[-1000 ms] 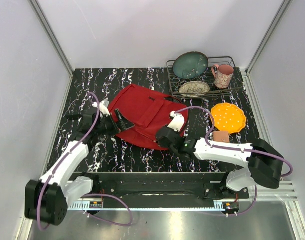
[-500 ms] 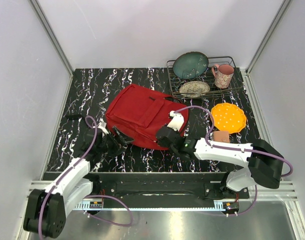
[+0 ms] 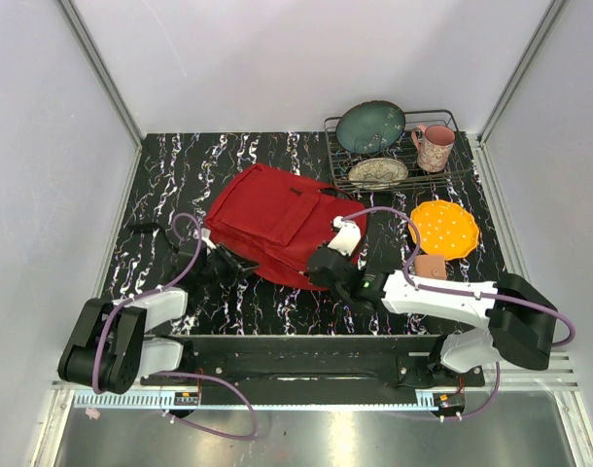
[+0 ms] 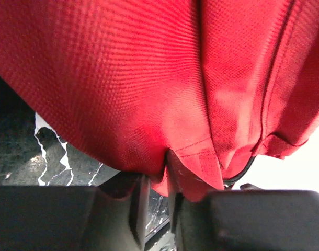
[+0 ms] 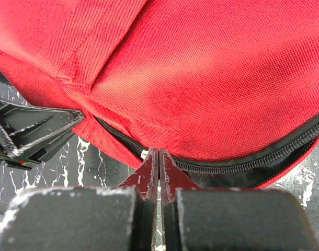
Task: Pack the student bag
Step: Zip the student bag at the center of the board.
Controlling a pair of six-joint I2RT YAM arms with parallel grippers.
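Observation:
The student bag (image 3: 277, 222), a red backpack, lies flat in the middle of the black marbled table (image 3: 170, 175). My left gripper (image 3: 228, 263) is at the bag's near-left corner. In the left wrist view it (image 4: 158, 201) is shut on a fold of the red fabric (image 4: 172, 172). My right gripper (image 3: 328, 265) sits at the bag's near edge. In the right wrist view it (image 5: 158, 156) is shut, its tips touching the black zip (image 5: 238, 163) beside a small pale slider (image 5: 144, 154). I cannot tell whether anything is pinched there.
At the back right a wire rack (image 3: 452, 173) holds a teal bowl (image 3: 370, 126), a patterned plate (image 3: 378, 173) and a pink mug (image 3: 433, 148). An orange plate (image 3: 444, 229) and a small brown block (image 3: 431, 266) lie right of the bag. My left gripper is by its near edge.
My left arm has pulled back towards the near edge and its jaws have closed on the bag's corner. The bag has stayed in about the same place. The right gripper has stayed put.

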